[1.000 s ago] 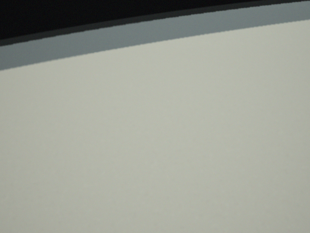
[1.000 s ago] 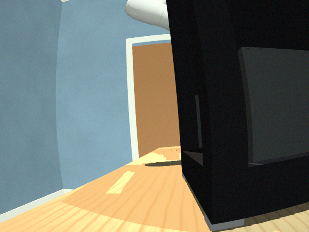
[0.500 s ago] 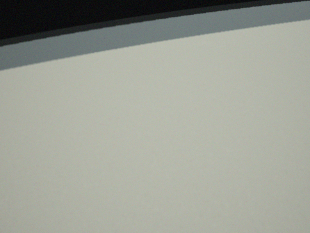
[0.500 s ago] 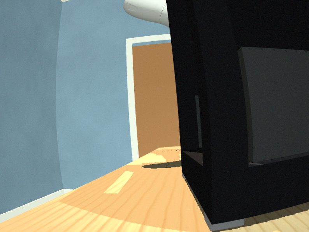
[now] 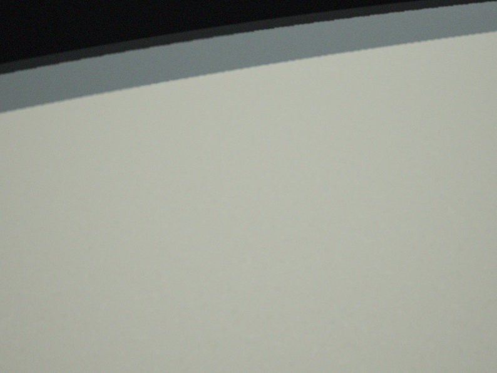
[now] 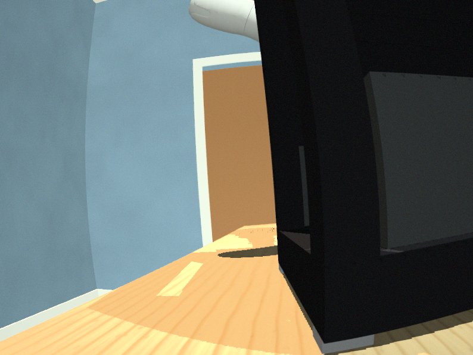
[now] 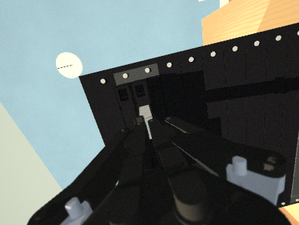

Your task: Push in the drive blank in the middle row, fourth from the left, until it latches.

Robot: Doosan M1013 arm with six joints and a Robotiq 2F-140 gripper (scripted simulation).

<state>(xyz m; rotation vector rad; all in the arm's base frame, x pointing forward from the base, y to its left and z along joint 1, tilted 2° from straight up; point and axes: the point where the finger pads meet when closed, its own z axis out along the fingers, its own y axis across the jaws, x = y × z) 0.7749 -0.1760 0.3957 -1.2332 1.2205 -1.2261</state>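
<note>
In the wrist view the black rack [image 7: 211,98] fills the middle and right, seen turned at an angle, with a line of white dots along its edge. Two narrow drive blanks [image 7: 131,93] with dark recesses show under a grey strip [image 7: 136,73]. My gripper [image 7: 146,113] is shut and empty. Its dark fingertips are right at the rack front, just below those two blanks. I cannot tell if the tips touch, or which row and column they are at. In the exterior view the rack [image 6: 366,171] stands upright on the wooden surface, its front hidden.
A white arm segment [image 6: 225,15] shows above the rack's far side in the exterior view. A blue wall and a brown door [image 6: 236,149] lie behind. The top view shows only a pale blank surface under a dark band.
</note>
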